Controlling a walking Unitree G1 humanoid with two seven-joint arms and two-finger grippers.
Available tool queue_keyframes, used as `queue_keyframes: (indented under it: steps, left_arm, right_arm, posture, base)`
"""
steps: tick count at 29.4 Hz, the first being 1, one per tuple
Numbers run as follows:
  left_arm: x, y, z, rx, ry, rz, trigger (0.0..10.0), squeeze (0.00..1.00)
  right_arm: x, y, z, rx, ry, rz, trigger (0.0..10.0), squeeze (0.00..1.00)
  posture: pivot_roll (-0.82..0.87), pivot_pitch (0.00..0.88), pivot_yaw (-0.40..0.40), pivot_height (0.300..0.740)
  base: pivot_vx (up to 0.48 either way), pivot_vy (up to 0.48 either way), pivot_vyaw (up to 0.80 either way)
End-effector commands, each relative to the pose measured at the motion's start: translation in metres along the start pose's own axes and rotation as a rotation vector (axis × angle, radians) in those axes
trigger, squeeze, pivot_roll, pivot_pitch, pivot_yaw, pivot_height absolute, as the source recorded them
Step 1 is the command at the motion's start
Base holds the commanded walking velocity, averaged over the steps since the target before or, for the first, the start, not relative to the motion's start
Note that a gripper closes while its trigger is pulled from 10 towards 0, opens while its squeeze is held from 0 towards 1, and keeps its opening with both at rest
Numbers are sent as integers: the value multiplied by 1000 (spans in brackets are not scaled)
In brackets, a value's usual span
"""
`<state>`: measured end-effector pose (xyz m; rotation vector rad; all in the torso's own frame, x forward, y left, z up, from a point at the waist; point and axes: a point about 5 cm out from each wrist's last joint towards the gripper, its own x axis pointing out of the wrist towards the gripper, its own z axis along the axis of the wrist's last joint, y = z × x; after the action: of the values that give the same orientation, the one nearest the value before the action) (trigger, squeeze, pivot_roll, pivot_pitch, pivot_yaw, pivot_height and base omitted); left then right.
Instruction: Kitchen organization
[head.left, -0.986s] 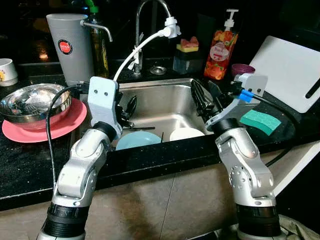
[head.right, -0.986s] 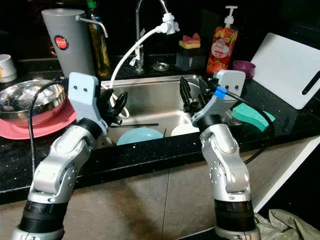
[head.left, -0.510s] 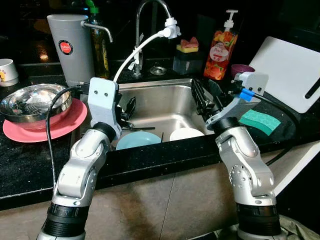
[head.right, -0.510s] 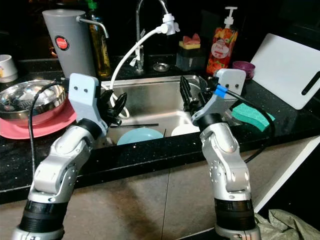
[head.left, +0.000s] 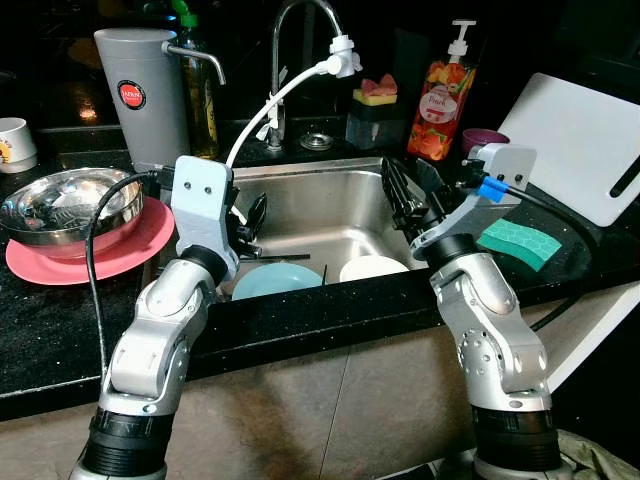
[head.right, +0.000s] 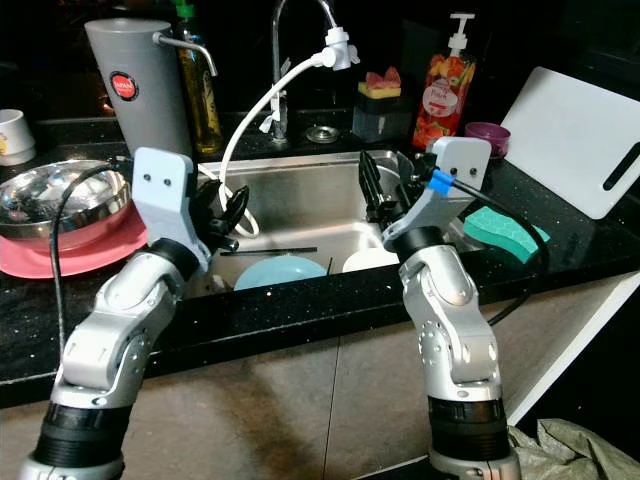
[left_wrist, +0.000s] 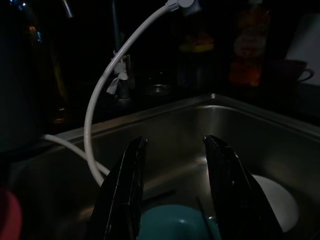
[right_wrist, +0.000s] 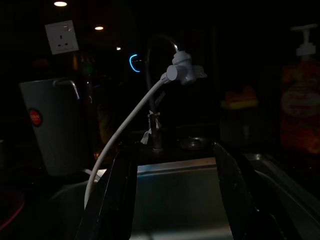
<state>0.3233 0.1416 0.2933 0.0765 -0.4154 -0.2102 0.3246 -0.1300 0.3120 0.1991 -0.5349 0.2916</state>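
Observation:
A steel sink holds a light blue plate and a white plate, with a dark utensil lying behind them. My left gripper hovers open over the sink's left side, above the blue plate. Open and holding nothing, my right gripper is raised over the sink's right side, its fingers pointing toward the tap. A steel bowl rests on a red plate on the counter at the left. A green sponge lies on the counter at the right.
A tap with a white hose arches over the sink. Behind stand a grey water dispenser, an oil bottle, an orange soap pump and a sponge holder. A white cutting board leans at the right. A white cup sits far left.
My left arm has shifted slightly to the left, with its gripper still open over the sink. The right arm has not moved.

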Motion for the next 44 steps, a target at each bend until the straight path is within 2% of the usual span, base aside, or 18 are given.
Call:
queue_keyframes:
  steps: [1,2,4,5,6,7,9,10,11,13,15,16,17,18,22,30,35,44]
  left_arm:
    - [-4,3,-1,21,14,17,10000,0]
    - [-4,3,-1,21,14,17,10000,0]
    - [-8,12,1,112,35,52,10000,0]
    - [-8,12,1,112,35,52,10000,0]
    - [-11,17,3,176,40,69,10000,0]
    - [-11,17,3,176,40,69,10000,0]
    - [-18,31,7,318,50,150,10000,0]
    - [-18,31,7,318,50,150,10000,0]
    - [-22,42,11,435,45,213,10000,0]
    - [-25,49,14,567,33,246,10000,0]
    - [-27,60,13,631,65,310,10000,0]
    - [-27,60,13,631,65,310,10000,0]
    - [-29,75,12,665,110,398,10000,0]
    - [-30,80,13,686,120,420,10000,0]
    - [-30,87,15,764,129,433,10000,0]
    - [-38,92,12,793,182,456,10000,0]
    - [-44,96,1,660,261,467,10000,0]
    - [-43,110,-6,633,304,515,9961,0]
  right_arm:
    - [-1,0,1,-2,-2,2,10000,0]
    - [-1,0,1,-2,-2,2,10000,0]
    - [-3,-1,1,-6,1,0,10000,0]
    - [-3,-1,1,-6,1,0,10000,0]
    - [-3,-1,1,-7,3,-3,10000,0]
    - [-3,-1,1,-7,3,-3,10000,0]
    - [-4,-2,0,-6,4,-9,10000,0]
    - [-4,-2,0,-6,4,-9,10000,0]
    - [-4,-2,0,-4,5,-9,10000,0]
    - [-4,-1,-1,-1,6,-6,10000,0]
    - [-3,0,-2,1,7,-3,10000,0]
    - [-3,0,-2,1,7,-3,10000,0]
    - [-2,1,-2,3,6,1,10000,0]
    - [-1,1,-2,3,5,3,10000,0]
    - [0,2,-2,4,3,6,10000,0]
    - [-2,0,-2,0,5,5,10000,0]
    - [-1,1,-2,4,6,12,10000,0]
    - [0,1,-2,4,2,13,10000,0]
  posture:
    - [35,119,-51,740]
    - [35,119,-51,740]
    - [37,122,-41,740]
    - [37,122,-41,740]
    - [37,122,-41,740]
    - [37,122,-41,740]
    - [46,123,-35,740]
    - [46,123,-35,740]
    - [49,124,-35,740]
    - [59,122,-41,740]
    - [61,120,-41,740]
    - [61,120,-41,740]
    - [62,114,-42,740]
    - [62,114,-42,740]
    - [59,111,-42,740]
    - [65,106,-40,740]
    - [69,104,-46,740]
    - [69,104,-46,740]
  base:
    - [0,0,0]
    - [0,0,0]
    - [0,0,0]
    - [0,0,0]
    - [0,0,0]
    - [0,0,0]
    - [0,0,0]
    - [0,0,0]
    - [0,0,0]
    - [0,0,0]
    - [0,0,0]
    - [0,0,0]
    - [0,0,0]
    - [0,0,0]
    - [0,0,0]
    - [0,0,0]
    - [0,0,0]
    - [0,0,0]
